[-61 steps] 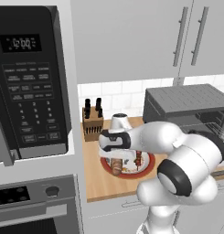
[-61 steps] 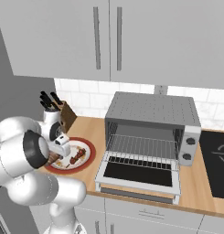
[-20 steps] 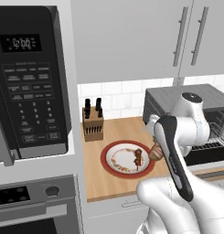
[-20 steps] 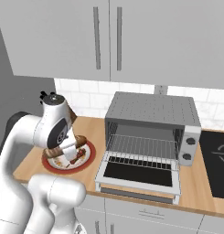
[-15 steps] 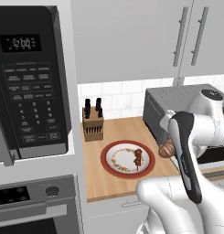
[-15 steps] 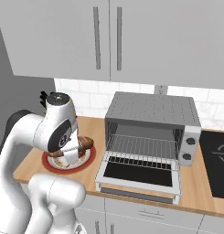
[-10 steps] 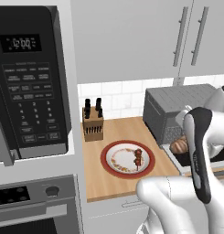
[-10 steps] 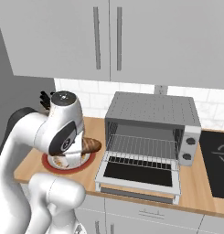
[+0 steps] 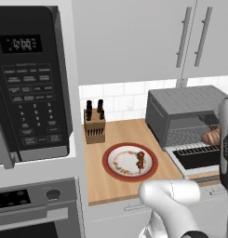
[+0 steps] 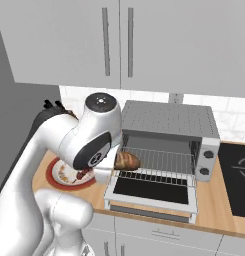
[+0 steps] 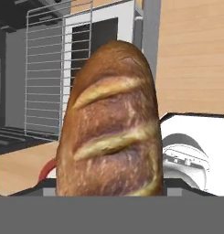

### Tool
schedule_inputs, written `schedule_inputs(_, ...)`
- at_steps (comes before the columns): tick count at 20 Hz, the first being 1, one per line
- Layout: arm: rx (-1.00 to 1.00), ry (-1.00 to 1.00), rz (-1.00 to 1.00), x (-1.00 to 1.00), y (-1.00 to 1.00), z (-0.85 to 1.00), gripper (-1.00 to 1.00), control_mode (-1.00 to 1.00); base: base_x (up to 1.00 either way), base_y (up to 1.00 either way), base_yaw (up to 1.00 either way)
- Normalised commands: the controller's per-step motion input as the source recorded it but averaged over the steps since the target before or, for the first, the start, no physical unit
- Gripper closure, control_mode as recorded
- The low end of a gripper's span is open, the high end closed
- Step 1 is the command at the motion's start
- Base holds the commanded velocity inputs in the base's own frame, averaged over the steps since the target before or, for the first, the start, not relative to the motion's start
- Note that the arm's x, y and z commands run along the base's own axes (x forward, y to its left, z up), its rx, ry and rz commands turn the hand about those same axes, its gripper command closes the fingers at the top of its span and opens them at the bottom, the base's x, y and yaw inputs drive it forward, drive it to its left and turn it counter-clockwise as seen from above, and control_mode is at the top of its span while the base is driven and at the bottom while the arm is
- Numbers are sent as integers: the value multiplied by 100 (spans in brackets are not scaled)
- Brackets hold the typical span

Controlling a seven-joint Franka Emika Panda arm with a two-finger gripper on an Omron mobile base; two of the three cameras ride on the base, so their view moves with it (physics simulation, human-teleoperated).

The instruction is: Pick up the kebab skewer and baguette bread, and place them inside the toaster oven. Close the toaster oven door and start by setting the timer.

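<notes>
I am carrying the baguette bread (image 11: pixel 111 123), clamped in my fingers and pointing ahead of them toward the toaster oven (image 10: pixel 169 135). Next I must slide it onto the wire rack (image 10: pixel 161 162) beyond them, then release.

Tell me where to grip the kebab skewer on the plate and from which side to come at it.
Grip the kebab skewer at its meaty middle, coming straight down from above. It lies flat on the red-rimmed plate, so there is probably no room for a side approach; set the fingers across its thin width, on either side of the stick.
</notes>
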Motion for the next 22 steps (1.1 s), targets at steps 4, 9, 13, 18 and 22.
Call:
schedule_inputs(4, 0, 0, -11, 14, -88, 12, 100, -100, 0, 0, 0)
schedule_inputs(9, 1, 0, -4, 47, -83, -7, 100, -100, 0, 0, 0)
schedule_inputs(13, -2, 0, -12, 78, -21, -44, 100, -100, 0, 0, 0)
schedule_inputs(18, -3, 0, -18, 44, 0, -76, 100, -100, 0, 0, 0)
schedule_inputs(22, -6, -6, 5, 0, 0, -52, 100, -100, 0, 0, 0)
